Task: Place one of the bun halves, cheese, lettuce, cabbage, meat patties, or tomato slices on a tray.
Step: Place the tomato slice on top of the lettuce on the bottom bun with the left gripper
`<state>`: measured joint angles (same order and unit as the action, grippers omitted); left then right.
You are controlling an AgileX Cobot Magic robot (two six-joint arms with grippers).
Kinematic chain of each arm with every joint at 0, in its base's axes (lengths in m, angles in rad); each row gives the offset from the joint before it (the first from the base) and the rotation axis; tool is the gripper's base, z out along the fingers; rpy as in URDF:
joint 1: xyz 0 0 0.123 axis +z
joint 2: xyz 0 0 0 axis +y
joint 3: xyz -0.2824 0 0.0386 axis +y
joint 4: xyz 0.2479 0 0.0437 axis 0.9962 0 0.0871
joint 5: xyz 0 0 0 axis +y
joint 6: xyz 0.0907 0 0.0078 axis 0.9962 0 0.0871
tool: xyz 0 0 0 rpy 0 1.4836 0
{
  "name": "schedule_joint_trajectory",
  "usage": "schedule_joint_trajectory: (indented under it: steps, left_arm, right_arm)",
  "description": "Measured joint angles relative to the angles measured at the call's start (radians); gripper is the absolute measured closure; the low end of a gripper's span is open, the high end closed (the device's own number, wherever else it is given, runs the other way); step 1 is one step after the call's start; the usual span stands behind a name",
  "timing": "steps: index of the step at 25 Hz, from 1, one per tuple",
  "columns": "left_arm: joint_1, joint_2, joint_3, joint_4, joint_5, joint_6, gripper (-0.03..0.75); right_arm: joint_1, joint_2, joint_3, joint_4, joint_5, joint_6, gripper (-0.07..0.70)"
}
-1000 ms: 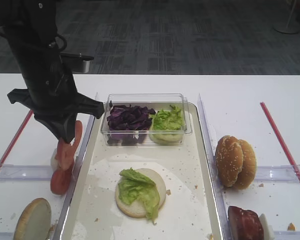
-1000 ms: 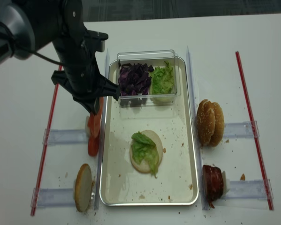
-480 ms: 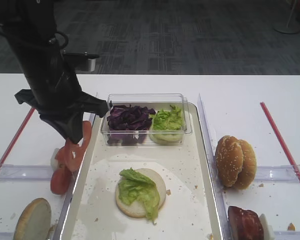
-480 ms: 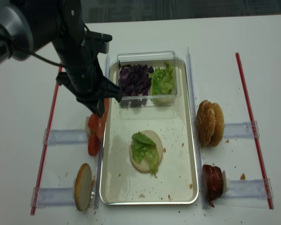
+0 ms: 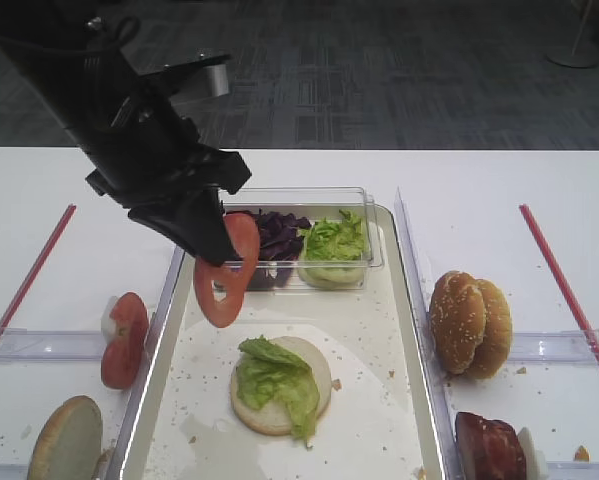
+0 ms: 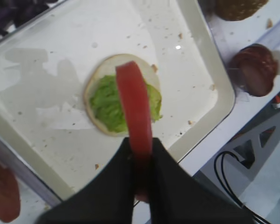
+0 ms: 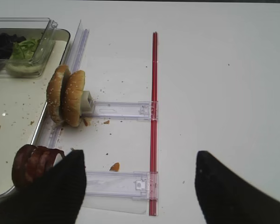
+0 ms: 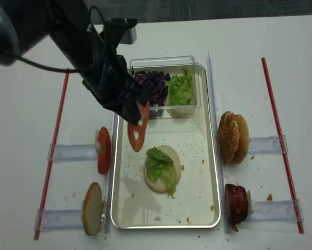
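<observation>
My left gripper [image 5: 222, 243] is shut on a red tomato slice [image 5: 226, 272] that hangs on edge above the metal tray [image 5: 371, 330], just left of a bun half [image 5: 319, 365] topped with lettuce [image 5: 272, 378]. The left wrist view looks down past the tomato slice [image 6: 134, 107] onto that lettuce [image 6: 102, 105]. Another tomato slice [image 5: 124, 338] stands in the left rack. Cabbage [image 5: 259, 235] lies in the clear box. Bun halves [image 5: 469, 322] and meat patties [image 5: 489, 445] stand right of the tray. My right gripper [image 7: 139, 156] is open over the table. Cheese is out of view.
The clear plastic box [image 5: 291, 197] sits at the tray's far end and also holds green leaves [image 5: 334, 240]. A lone bun half [image 5: 67, 440] leans at the front left. Red strips [image 5: 564, 290] and clear rails [image 7: 123, 110] lie on the white table.
My left gripper has lifted the tomato slice off the left rack and swung it right, from beside the tray to above its liner. The right gripper has stayed still.
</observation>
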<state>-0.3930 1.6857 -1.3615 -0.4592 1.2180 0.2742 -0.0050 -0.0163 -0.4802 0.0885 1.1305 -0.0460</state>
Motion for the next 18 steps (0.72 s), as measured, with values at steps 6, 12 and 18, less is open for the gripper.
schedule_joint_trajectory:
  steps: [6,12,18]
  left_arm:
    - [0.0,-0.002,0.0,-0.101,0.0,0.076,0.694]
    - [0.0,-0.002,0.0,-0.132,0.0,0.08,0.694]
    - [0.0,-0.003,0.034,-0.177,-0.002,0.083,0.694]
  right_arm:
    - [0.0,0.0,0.0,0.0,0.0,0.0,0.12]
    - [0.0,0.0,0.0,0.0,0.0,0.0,0.149]
    - [0.0,0.0,0.0,0.0,0.0,0.0,0.188]
